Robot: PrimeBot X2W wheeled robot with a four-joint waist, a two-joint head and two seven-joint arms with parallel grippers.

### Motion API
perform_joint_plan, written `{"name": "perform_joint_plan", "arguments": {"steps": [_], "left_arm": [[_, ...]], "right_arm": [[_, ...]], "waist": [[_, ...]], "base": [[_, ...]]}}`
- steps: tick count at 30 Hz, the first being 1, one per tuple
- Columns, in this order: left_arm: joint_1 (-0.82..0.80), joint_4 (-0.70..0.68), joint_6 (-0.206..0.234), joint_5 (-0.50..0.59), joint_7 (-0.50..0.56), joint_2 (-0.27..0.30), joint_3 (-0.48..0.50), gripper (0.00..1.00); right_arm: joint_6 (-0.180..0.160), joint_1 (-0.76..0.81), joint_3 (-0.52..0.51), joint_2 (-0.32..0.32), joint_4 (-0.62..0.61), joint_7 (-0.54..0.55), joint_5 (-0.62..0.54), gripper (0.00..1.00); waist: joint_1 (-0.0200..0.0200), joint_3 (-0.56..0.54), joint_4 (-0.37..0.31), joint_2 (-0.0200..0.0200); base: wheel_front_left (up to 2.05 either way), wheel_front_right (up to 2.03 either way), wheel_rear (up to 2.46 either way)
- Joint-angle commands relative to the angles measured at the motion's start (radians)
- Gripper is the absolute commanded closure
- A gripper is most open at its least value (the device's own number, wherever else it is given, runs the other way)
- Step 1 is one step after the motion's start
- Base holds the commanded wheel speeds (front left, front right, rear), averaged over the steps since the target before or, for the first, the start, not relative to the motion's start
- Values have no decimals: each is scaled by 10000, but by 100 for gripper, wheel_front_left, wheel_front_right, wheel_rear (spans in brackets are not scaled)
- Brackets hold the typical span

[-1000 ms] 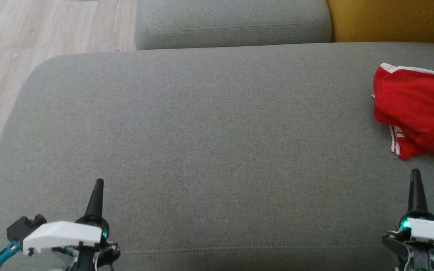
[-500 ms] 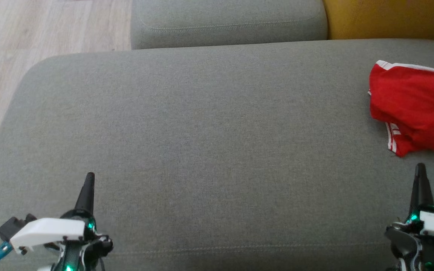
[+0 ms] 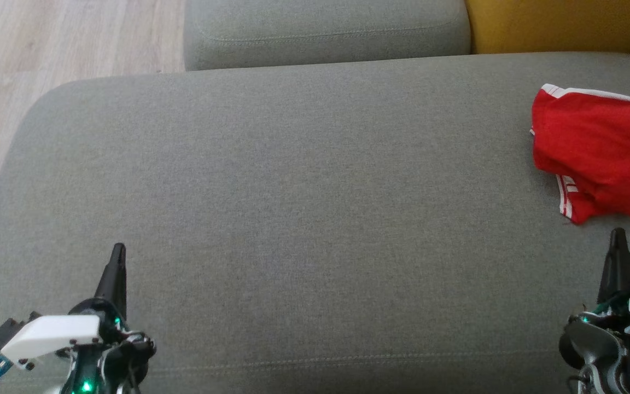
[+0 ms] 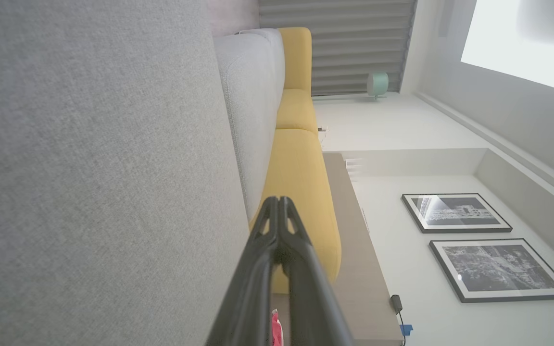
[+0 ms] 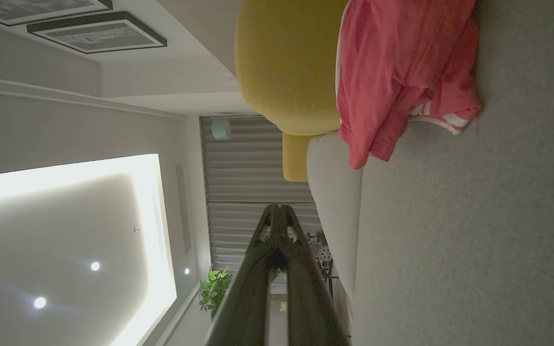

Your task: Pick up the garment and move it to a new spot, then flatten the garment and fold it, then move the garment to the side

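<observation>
The garment (image 3: pixel 599 150), red with white trim, lies crumpled at the far right of the grey sofa seat (image 3: pixel 304 186). In the right wrist view the garment (image 5: pixel 397 72) rests on the seat ahead and to the right of my fingers. My right gripper (image 3: pixel 617 236) hovers just below the garment in the head view, apart from it, fingers shut and empty; the right gripper (image 5: pixel 280 209) shows its tips pressed together. My left gripper (image 3: pixel 118 249) sits over the seat's lower left, shut and empty; the left gripper (image 4: pixel 278 201) also has its tips together.
A second grey cushion (image 3: pixel 326 27) lies beyond the seat, with a yellow cushion (image 3: pixel 561 24) to its right. Wooden floor (image 3: pixel 47 49) runs along the seat's left edge. A wide stretch of bare seat lies between my grippers.
The head view has shifted, so the seat and garment sit slightly higher and further left. Both grippers stay shut; the left one sits further left in the picture, the right one further right.
</observation>
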Motion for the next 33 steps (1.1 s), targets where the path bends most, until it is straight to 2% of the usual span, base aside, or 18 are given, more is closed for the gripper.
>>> {"name": "perform_joint_plan", "arguments": {"steps": [1,6,33], "left_arm": [[-609,-250,-122,-281,120,170,413,100],[-687,-194,-197,-767,250,164,552,100],[-696,-187,-197,-663,350,75,676,100]], "right_arm": [[-7,-499,162,-186,-319,100,355,100],[-7,-569,104,-181,-317,226,845,100],[-7,-577,19,-121,-312,294,774,100]], "waist": [[0,5,-11,0],[0,19,-53,0],[0,18,-53,0]], "base": [[0,0,0],[0,0,0],[0,0,0]]}}
